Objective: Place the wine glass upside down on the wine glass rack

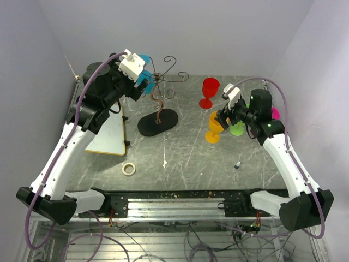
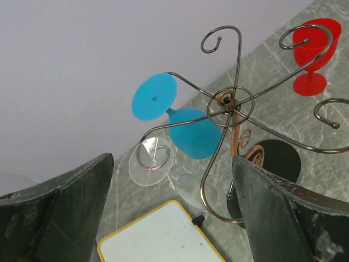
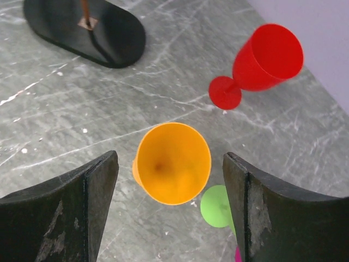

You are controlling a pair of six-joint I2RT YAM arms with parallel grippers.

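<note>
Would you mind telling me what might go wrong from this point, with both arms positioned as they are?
1. The open left hand flanks the blue glass hanging on the wine glass rack. A crooked retreat could snag a thin wire arm and shake that glass, or the clear glass beside it, loose.
2. The open right hand sits over the orange glass, with the green glass close beside. A closing finger might knock the green one over.

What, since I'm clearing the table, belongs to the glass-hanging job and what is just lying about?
Job: wine glass rack; blue glass and clear glass hung on it; orange glass, red glass, green glass on the table.
Lying about: whiteboard; tape roll.
</note>
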